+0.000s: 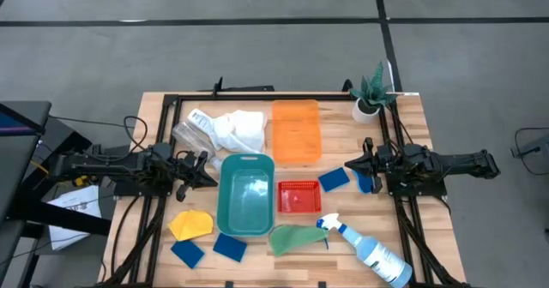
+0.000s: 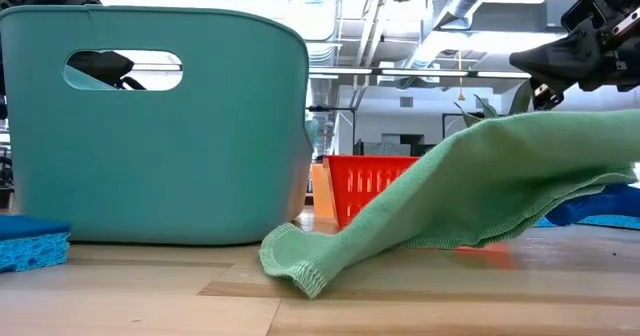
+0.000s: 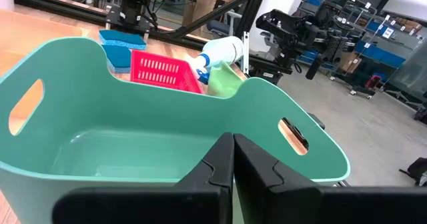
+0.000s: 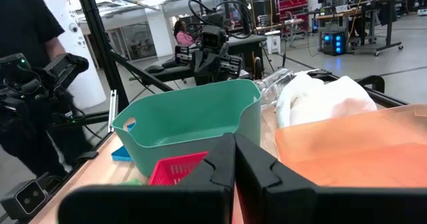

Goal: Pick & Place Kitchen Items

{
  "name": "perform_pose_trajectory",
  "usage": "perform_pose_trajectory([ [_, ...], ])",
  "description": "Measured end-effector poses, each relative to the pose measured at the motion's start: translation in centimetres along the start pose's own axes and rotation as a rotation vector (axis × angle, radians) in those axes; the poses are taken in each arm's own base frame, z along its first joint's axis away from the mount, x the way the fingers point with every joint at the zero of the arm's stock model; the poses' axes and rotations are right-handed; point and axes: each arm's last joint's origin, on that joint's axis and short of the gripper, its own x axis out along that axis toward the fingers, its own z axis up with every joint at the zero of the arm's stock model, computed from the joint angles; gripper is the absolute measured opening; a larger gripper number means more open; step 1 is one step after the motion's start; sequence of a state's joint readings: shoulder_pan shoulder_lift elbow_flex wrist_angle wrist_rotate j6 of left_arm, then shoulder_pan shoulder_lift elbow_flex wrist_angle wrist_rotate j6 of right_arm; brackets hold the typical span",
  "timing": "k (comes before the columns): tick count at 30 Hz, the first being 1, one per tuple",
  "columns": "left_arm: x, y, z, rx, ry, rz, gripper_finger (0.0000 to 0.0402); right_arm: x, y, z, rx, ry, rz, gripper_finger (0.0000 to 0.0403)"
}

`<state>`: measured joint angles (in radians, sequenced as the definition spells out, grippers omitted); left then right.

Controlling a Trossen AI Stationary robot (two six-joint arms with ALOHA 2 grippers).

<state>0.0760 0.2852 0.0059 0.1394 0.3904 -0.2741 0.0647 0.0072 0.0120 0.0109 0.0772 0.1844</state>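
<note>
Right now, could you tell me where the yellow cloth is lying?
In the high view, the yellow cloth lies on the table's left side near the front edge, just left of the teal bin, with a blue sponge in front of it.

Left arm lies flat at left side of counter, left claw pointing inward, fingers pressed together, nothing held. Right arm mirrors it on right side, right claw pointing inward, fingers closed, empty. Both claws raised off the counter, well apart, facing each other.
</note>
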Motion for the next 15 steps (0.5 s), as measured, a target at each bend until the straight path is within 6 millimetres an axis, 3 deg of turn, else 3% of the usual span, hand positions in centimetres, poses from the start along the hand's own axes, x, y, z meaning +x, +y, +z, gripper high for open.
perform_pose_trajectory([
  [15,0.00,-0.05,0.18,0.007,-0.018,-0.005,0.0003,0.00,0.00,-0.01,0.000,0.000,0.000,0.0000],
])
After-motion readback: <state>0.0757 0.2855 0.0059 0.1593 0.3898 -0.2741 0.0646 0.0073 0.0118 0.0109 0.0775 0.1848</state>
